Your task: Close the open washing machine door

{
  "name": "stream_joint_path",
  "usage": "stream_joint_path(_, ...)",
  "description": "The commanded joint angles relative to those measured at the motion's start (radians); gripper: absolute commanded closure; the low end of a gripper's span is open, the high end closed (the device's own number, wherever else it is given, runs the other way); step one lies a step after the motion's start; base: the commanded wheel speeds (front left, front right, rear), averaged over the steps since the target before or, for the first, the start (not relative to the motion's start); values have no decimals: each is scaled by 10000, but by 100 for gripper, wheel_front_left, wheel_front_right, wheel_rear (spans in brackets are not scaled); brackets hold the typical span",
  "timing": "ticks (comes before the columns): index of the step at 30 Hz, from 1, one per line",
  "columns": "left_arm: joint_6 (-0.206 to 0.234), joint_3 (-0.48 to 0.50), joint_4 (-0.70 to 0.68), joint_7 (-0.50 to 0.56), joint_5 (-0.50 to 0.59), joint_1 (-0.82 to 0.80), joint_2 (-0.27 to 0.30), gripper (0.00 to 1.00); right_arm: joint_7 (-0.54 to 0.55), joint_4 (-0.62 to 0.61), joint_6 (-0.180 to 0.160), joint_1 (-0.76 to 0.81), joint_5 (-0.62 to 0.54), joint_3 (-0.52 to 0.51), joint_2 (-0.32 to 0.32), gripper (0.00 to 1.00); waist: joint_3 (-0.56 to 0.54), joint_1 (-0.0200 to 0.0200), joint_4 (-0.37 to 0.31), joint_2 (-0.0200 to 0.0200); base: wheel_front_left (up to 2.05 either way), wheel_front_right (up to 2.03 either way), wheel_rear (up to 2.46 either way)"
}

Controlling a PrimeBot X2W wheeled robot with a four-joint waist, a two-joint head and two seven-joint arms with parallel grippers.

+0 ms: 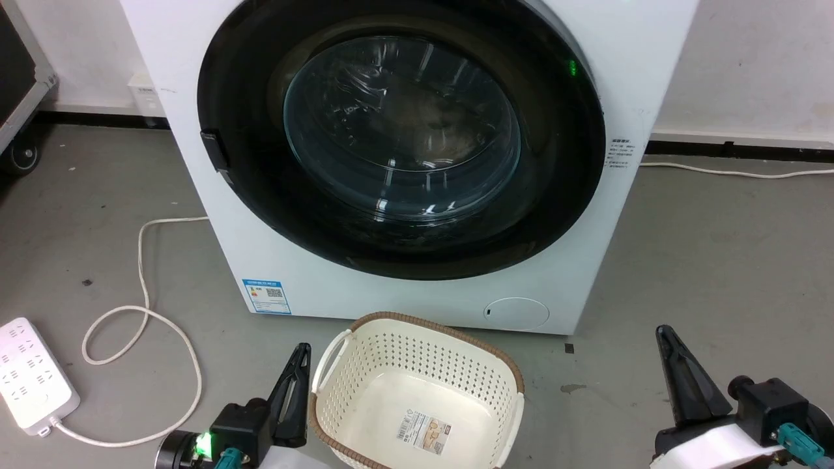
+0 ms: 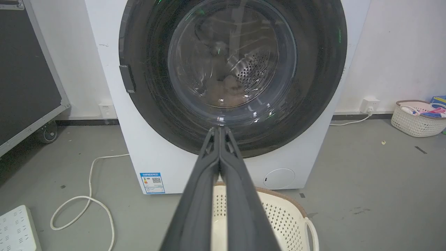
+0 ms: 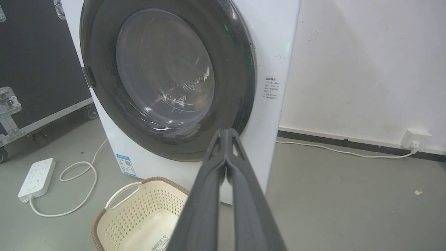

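The left gripper [image 1: 301, 353] sits low at the left of the head view and the right gripper [image 1: 665, 335] low at the right, well apart, both pointing up. Each gripper's two dark fingers [image 2: 200, 198] meet at the tips, holding nothing.

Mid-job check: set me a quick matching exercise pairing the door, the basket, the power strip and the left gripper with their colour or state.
1. washing machine door
2. basket
3. power strip
4. left gripper

a. white, rows of sockets
b. fingers together, holding nothing
c. black-framed, closed
d. cream, perforated

Pairs: 1-c, 2-d, 3-a, 4-b.
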Motion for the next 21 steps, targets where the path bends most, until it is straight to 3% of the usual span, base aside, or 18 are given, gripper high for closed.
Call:
stream_joint_path(1, -8, 84, -56, 60, 85, -19, -19, 100, 76, -81, -1, -12, -50, 22, 11, 100, 6, 0, 4, 0, 0, 0, 0)
stream_joint_path(21, -25, 370, -245, 470, 259, -52, -75, 100, 430, -233, -2, -31, -136, 90, 26, 100, 54, 0, 41, 0, 0, 0, 0)
